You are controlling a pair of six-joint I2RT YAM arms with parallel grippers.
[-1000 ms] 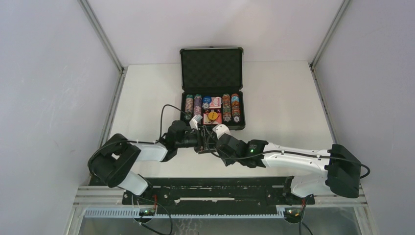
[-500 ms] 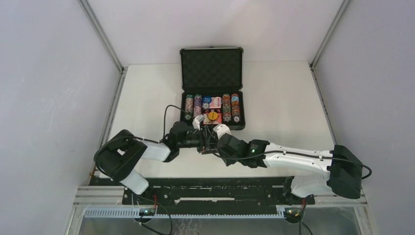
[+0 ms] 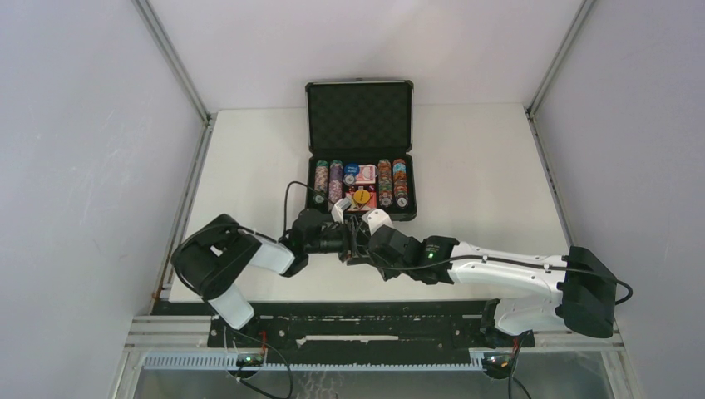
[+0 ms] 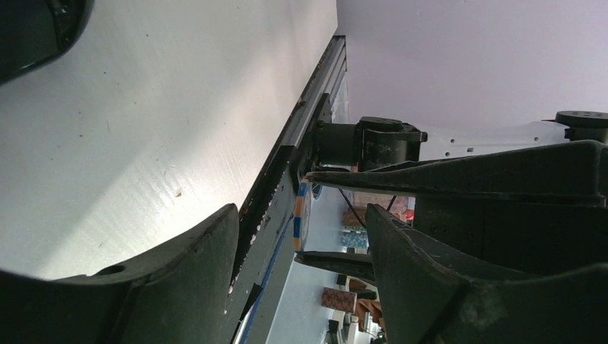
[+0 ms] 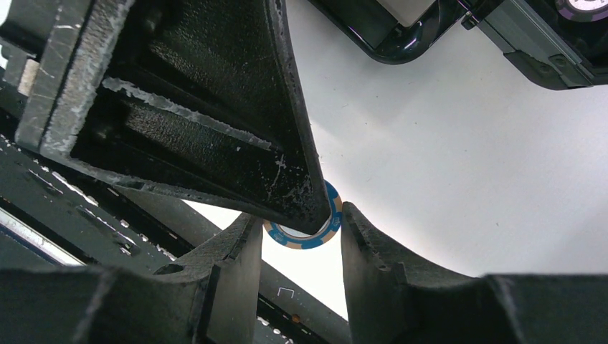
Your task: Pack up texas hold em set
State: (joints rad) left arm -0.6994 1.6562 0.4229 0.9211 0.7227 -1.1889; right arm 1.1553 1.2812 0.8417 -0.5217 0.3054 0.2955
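The open black case (image 3: 413,195) lies at the table's middle back, lid (image 3: 360,116) up, with rows of poker chips (image 3: 385,181) and red card boxes (image 3: 367,174) inside. Just in front of it my two grippers meet tip to tip. My right gripper (image 5: 297,229) is shut on a blue and tan poker chip (image 5: 310,239), pinching it by its rim. My left gripper (image 4: 301,236) is open, its fingers (image 4: 401,244) on either side of that chip (image 4: 300,215), seen edge-on there. One left finger covers part of the chip's face in the right wrist view.
A corner of the case (image 5: 545,50) shows at the top right of the right wrist view. The table's near edge with its black rail (image 3: 366,312) runs just in front of the grippers. White walls and metal posts (image 3: 170,58) enclose the table.
My left arm has swung right, bringing its gripper closer onto the right gripper's tips, and its jaws have narrowed a little. The right arm has hardly moved.
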